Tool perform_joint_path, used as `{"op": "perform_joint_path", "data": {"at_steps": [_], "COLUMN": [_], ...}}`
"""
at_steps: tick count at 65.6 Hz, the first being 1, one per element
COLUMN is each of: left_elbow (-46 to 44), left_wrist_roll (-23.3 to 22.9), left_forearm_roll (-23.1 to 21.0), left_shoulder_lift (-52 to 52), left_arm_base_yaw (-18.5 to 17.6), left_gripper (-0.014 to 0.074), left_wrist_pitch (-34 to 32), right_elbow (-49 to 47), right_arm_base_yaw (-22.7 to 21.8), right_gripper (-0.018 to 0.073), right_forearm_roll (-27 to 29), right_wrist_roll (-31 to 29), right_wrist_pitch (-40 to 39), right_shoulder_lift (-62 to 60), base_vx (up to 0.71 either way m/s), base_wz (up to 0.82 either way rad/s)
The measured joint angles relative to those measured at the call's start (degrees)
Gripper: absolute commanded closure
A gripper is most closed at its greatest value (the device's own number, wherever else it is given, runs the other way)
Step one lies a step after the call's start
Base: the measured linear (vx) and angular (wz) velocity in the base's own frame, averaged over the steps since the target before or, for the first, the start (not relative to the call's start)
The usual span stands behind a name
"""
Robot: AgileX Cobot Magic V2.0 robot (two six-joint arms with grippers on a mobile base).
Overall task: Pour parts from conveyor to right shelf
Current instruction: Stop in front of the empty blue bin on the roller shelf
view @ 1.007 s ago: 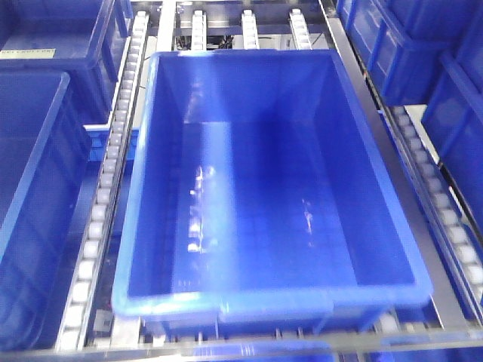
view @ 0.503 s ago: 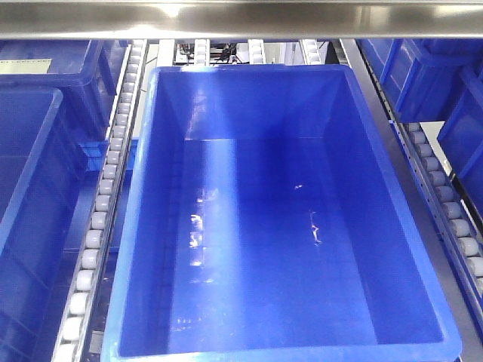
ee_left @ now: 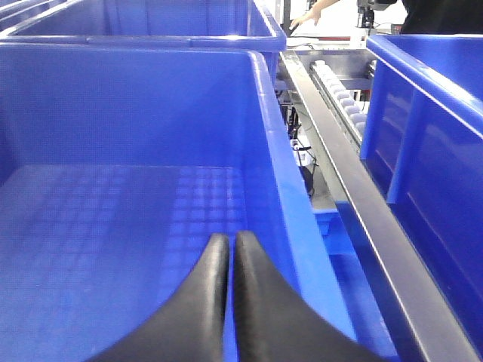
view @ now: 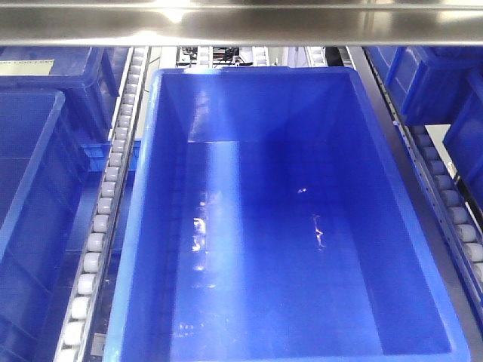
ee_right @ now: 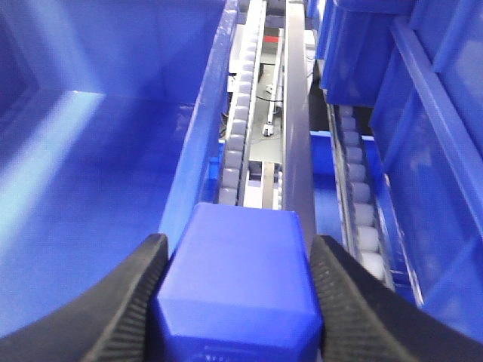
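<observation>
The right gripper [ee_right: 238,253] clamps the blue part [ee_right: 238,286] just beside the big bin [view: 151,226] rim, above a roller lane [ee_right: 234,143] of the right shelf [view: 102,219], presumably poised for tipping in. The left gripper [ee_left: 230,253] is pressed shut, empty, over a bin floor. The front view shows neither gripper, only that bin empty.

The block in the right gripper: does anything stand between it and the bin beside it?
Nothing visible does. The block, held in the right gripper, is by the bin's rim, and the bin is open on top.
</observation>
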Motion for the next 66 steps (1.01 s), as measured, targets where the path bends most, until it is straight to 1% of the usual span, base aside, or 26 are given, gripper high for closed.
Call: {"op": "perform_joint_path", "data": {"at_steps": [66], "left_elbow": [0.00], "left_wrist_roll": [0.00], "left_forearm_roll": [0.00], "left_shoulder_lift": [0.00], "left_arm_base_yaw": [0.00], "left_gripper": [0.0603], "left_wrist_pitch": [0.00], "right_elbow": [0.00], "right_arm_base_yaw": [0.00], "right_gripper": [0.0564], "right_forearm_roll": [0.00], "right_wrist_roll": [0.00], "right_wrist_pitch": [0.00], "right_shoulder_lift": [0.00], "base_vx": [0.01], "base_wz": [0.01]}}
